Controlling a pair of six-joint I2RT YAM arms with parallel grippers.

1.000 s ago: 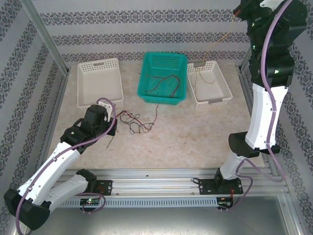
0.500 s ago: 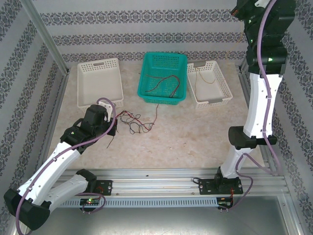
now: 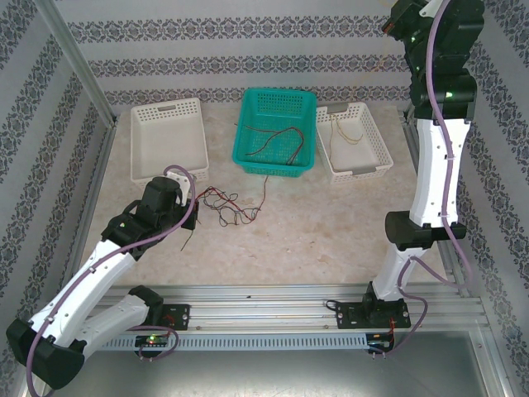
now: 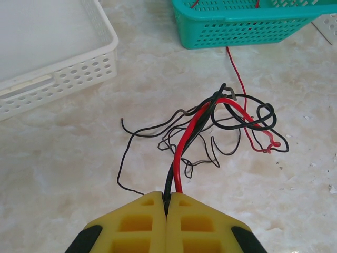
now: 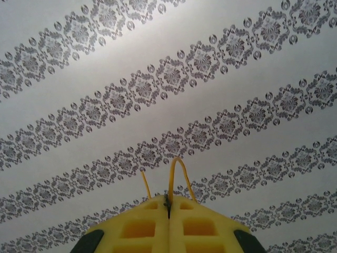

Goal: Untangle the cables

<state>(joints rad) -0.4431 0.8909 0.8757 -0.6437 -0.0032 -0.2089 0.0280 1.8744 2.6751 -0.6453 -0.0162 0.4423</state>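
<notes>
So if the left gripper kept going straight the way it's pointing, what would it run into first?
Most likely the tangle of red and black cables just ahead of the left gripper, which is shut on strands from it. The green basket sits farther on; depth is hard to judge.

No writing, label, brand or number is legible, though tiny markings may escape these views.

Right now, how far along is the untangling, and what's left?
Looks partly done: red and black wires lie in the teal basket, a yellow length in the right white basket. In hand: the right gripper, raised high, pinches a yellow wire; the left gripper is shut on strands of the tangle. Left: separating that tangle.
</notes>
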